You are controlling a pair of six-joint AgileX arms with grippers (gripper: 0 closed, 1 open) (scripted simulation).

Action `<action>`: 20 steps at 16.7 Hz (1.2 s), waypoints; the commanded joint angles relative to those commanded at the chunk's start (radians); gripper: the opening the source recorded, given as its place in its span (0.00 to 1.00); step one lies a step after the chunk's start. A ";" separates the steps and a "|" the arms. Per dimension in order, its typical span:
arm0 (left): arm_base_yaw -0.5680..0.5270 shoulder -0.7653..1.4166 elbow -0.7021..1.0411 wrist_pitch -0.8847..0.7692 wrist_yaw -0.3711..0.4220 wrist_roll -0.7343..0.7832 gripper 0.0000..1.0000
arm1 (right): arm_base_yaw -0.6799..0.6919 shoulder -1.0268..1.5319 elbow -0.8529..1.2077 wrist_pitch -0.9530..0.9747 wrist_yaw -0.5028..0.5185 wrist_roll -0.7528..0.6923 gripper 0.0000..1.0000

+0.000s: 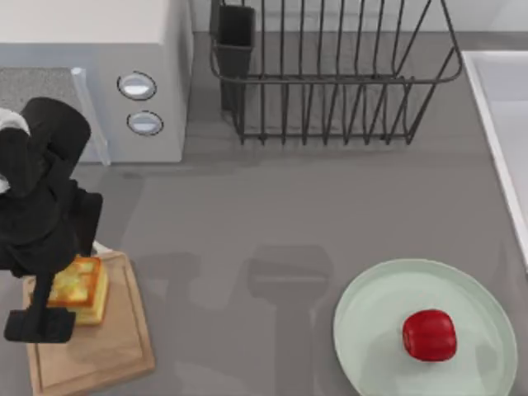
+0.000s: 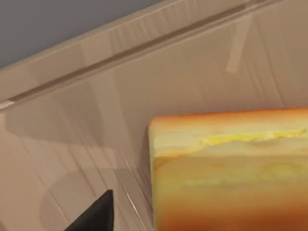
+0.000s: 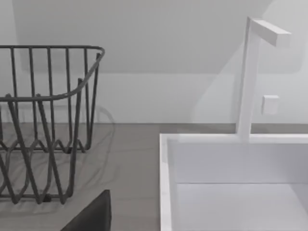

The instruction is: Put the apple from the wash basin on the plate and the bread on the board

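Observation:
The bread (image 1: 80, 287), a thick toasted slice, lies flat on the light-wood board (image 1: 107, 346) at the table's front left. My left gripper (image 1: 53, 308) hangs low over it and is open. In the left wrist view one black fingertip (image 2: 96, 216) stands apart from the bread (image 2: 231, 173), with bare board (image 2: 144, 96) between them. The red apple (image 1: 429, 334) rests on the mint-green plate (image 1: 371, 322) at the front right. The wash basin (image 1: 505, 115) runs along the right edge. A fingertip (image 3: 94, 214) of my right gripper sits off-centre and faces the basin's rim (image 3: 166, 183).
A black wire dish rack (image 1: 330, 82) stands at the back middle, also seen as a rack (image 3: 43, 120) beside the basin. A white microwave (image 1: 124, 74) fills the back left. A white faucet (image 3: 248, 77) rises behind the basin. Grey counter (image 1: 272, 214) lies between board and plate.

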 joint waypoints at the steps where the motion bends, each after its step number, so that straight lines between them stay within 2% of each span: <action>1: 0.006 -0.036 -0.021 0.019 0.000 0.037 1.00 | 0.000 0.000 0.000 0.000 0.000 0.000 1.00; 3: 0.022 -0.136 -0.080 0.070 0.001 0.143 1.00 | 0.000 0.000 0.000 0.000 0.000 0.000 1.00; 6: 0.054 -0.351 -0.198 0.170 0.001 0.378 1.00 | 0.000 0.000 0.000 0.000 0.000 0.000 1.00; 16: 0.188 -1.305 -0.692 0.599 0.003 1.426 1.00 | 0.000 0.000 0.000 0.000 0.000 0.000 1.00; 20: 0.231 -1.551 -0.847 0.736 0.003 1.675 1.00 | 0.000 0.000 0.000 0.000 0.000 0.000 1.00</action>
